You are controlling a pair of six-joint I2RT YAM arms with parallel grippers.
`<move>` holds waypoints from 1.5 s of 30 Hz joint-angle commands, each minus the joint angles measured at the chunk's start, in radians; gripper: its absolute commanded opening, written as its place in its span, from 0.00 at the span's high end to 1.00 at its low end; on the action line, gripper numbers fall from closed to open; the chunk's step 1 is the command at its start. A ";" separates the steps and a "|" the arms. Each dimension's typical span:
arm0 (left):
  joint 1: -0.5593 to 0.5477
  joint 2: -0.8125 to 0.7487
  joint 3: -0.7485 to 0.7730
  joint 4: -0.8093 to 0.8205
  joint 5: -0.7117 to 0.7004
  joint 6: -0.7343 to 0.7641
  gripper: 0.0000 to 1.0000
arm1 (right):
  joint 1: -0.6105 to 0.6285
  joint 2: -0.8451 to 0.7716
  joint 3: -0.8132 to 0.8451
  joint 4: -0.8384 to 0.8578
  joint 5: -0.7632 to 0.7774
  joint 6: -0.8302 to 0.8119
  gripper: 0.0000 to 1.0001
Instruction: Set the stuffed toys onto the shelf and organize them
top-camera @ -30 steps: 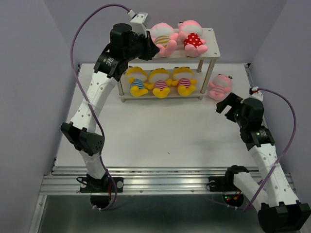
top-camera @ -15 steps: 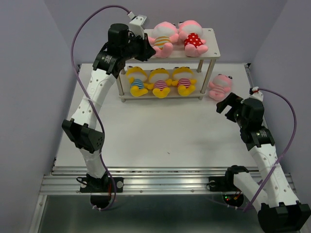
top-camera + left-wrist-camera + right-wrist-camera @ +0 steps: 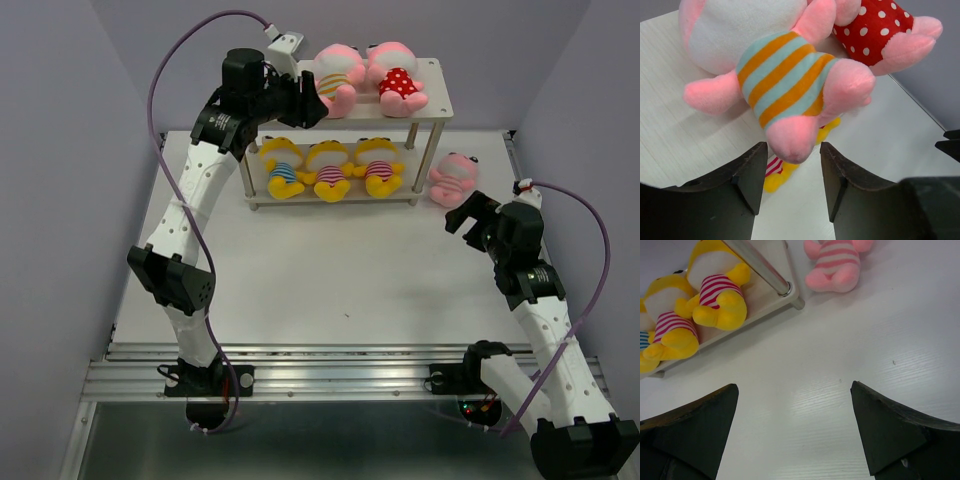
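On the shelf's top board [image 3: 436, 96] lie two pink stuffed toys: one in orange and teal stripes [image 3: 336, 80] [image 3: 780, 75] and one in red polka dots [image 3: 398, 82] [image 3: 875, 29]. My left gripper [image 3: 309, 100] [image 3: 792, 150] stands open at the striped one's feet; one pink foot hangs between the jaws with a gap on each side. Three yellow striped toys [image 3: 330, 172] lie side by side on the lower board. A third pink striped toy [image 3: 452, 180] [image 3: 836, 262] lies on the table right of the shelf. My right gripper [image 3: 470, 214] [image 3: 795, 390] hovers open and holds nothing, just in front of it.
The shelf's right front leg [image 3: 760, 266] and lower board corner [image 3: 767, 302] stand between the yellow toys [image 3: 720, 292] and the pink toy on the table. White tabletop [image 3: 330, 270] spreads in front of the shelf. Grey walls close in on three sides.
The left gripper's jaws have opened and let go of the orange-striped pink toy, which rests on the top board. The right arm has not moved.
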 commanded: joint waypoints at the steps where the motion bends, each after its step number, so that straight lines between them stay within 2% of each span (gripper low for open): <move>1: 0.001 -0.043 0.036 0.035 -0.001 -0.003 0.41 | -0.006 -0.009 -0.016 0.043 -0.020 -0.023 0.00; 3: 0.001 -0.057 0.036 0.035 -0.004 -0.002 0.39 | -0.006 -0.008 -0.014 0.046 -0.029 -0.026 0.00; 7: 0.001 -0.098 0.026 0.043 0.009 -0.002 0.29 | -0.006 -0.011 -0.010 0.044 -0.023 -0.026 0.00; 10: 0.001 -0.147 -0.002 0.057 0.020 0.000 0.17 | -0.006 -0.011 -0.001 0.044 -0.021 -0.022 0.00; 11: 0.001 -0.163 -0.028 0.063 0.023 -0.006 0.01 | -0.006 -0.011 0.001 0.043 -0.021 -0.019 0.00; 14: 0.001 -0.236 -0.085 0.081 0.017 -0.023 0.01 | -0.006 0.003 -0.001 0.037 -0.014 -0.002 0.00; 18: 0.000 -0.420 -0.330 0.199 -0.067 -0.113 0.01 | -0.006 0.082 -0.004 0.032 0.005 0.024 0.00; 23: -0.002 -0.834 -0.926 0.392 -0.356 -0.342 0.01 | -0.041 0.246 0.024 0.061 0.063 0.047 0.00; 27: -0.002 -1.006 -1.204 0.469 -0.412 -0.494 0.01 | -0.123 0.326 0.059 0.129 0.012 0.070 0.00; 32: -0.003 -1.049 -1.304 0.403 -0.478 -0.535 0.01 | -0.145 0.461 0.117 0.227 0.002 0.058 0.00; 40: -0.003 -1.029 -1.450 0.451 -0.340 -0.569 0.01 | -0.154 0.638 0.208 0.310 -0.005 0.075 0.04; 45: -0.002 -1.019 -1.464 0.448 -0.351 -0.568 0.01 | -0.164 0.756 0.256 0.363 -0.003 0.072 0.14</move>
